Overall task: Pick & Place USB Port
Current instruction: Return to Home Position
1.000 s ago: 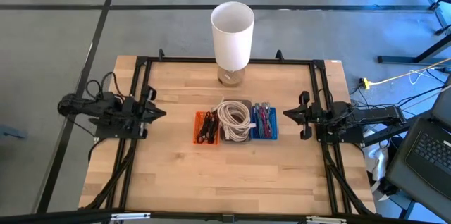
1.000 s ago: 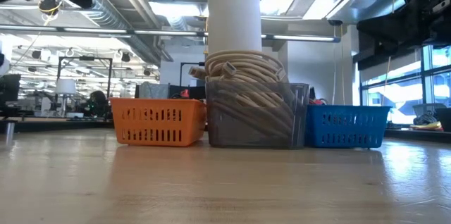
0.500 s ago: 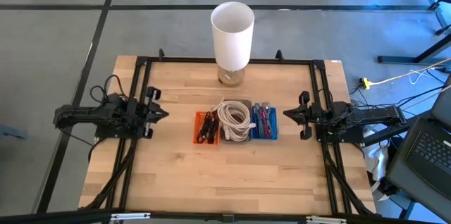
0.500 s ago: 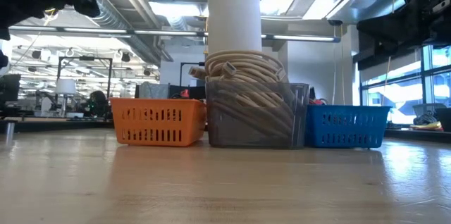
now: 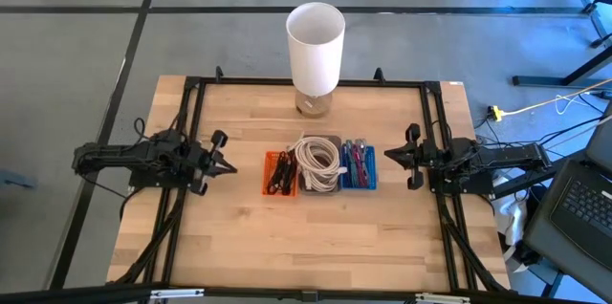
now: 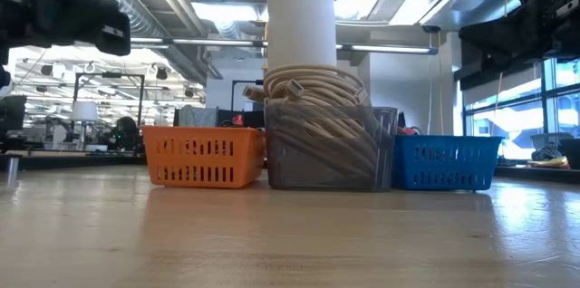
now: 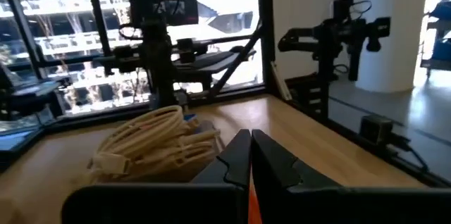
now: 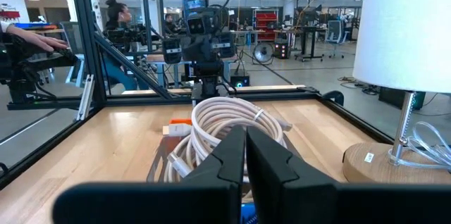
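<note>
Our left gripper and right gripper point inward at the bins, fingers pressed together. Home, we judge, lies outward.

I see bare tabletop on the near side of three bins standing side by side at the centre. A tall white lamp blocks the far edge just behind them. Both flanks lie open.
</note>
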Motion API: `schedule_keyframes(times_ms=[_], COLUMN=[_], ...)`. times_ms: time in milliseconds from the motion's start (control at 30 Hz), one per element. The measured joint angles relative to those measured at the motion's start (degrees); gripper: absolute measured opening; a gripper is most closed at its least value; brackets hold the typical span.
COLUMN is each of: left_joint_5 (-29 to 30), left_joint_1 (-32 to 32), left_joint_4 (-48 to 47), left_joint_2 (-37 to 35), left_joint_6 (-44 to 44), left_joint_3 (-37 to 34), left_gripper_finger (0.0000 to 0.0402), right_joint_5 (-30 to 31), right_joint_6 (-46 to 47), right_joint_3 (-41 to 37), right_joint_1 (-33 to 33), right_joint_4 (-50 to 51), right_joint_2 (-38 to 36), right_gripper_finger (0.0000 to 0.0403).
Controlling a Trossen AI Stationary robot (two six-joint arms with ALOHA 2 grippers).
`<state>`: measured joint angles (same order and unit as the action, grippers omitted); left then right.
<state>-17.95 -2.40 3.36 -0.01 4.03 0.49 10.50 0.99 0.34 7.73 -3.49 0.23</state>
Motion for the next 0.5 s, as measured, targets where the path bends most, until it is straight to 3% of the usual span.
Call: schedule_keyframes(times_ms=[200,500], left_joint_5=[6.2,9.5], left_joint_1=[-0.1,-0.1], left_joint_4=[-0.8,-0.9], left_joint_2=[0.0,0.1], left_joint_6=[6.0,3.8], left_joint_3=[0.0,0.0], left_gripper_finger=[0.0007,0.0004], right_joint_5=[0.0,0.0], right_joint_6=[0.0,0.0], right_joint_3=[0.0,0.0], right_joint_1=[0.0,0.0], right_joint_4=[0.0,0.0], right_joint_2=[0.0,0.0], right_gripper_finger=[0.002,0.002])
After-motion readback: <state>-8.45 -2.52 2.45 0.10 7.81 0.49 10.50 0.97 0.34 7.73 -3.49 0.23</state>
